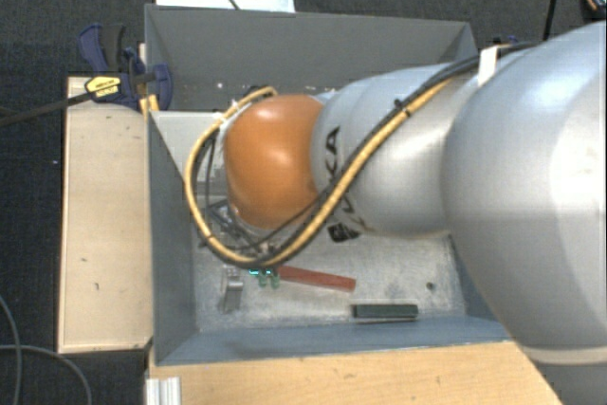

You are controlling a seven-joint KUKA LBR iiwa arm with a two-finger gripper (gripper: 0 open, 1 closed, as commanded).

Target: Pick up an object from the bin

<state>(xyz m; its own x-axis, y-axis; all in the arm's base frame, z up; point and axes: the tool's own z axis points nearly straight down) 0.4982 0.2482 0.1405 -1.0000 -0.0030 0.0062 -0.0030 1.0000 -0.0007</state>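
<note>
The claw (230,285) is low in the bin, close above the floor, in the left part of the bin as the camera sees it. Most of it is hidden under the round orange cover (270,156) on the wrist, so I cannot tell if the claw is open or closed, and I cannot see any object inside it.

The nearest object is a small green thing (265,277). It lies on the floor just beside the claw, on the side toward the view's right. Whether it touches the claw, I cannot tell. Directly after it, further from the claw on the same side, lies a red flat stick (318,280). Its near end is at the green thing, and it runs away from the claw almost level across the floor.

Further still, beyond the far end of the stick and a little nearer to the front wall, lies a dark grey bar (384,310). It is well apart from the claw and does not touch the stick.

The grey bin (313,43) stands around all of these. Yellow and black cables (201,194) loop around the orange cover above the claw, and the big silver arm (493,166) comes in from the view's right and covers the right part of the bin.
</note>
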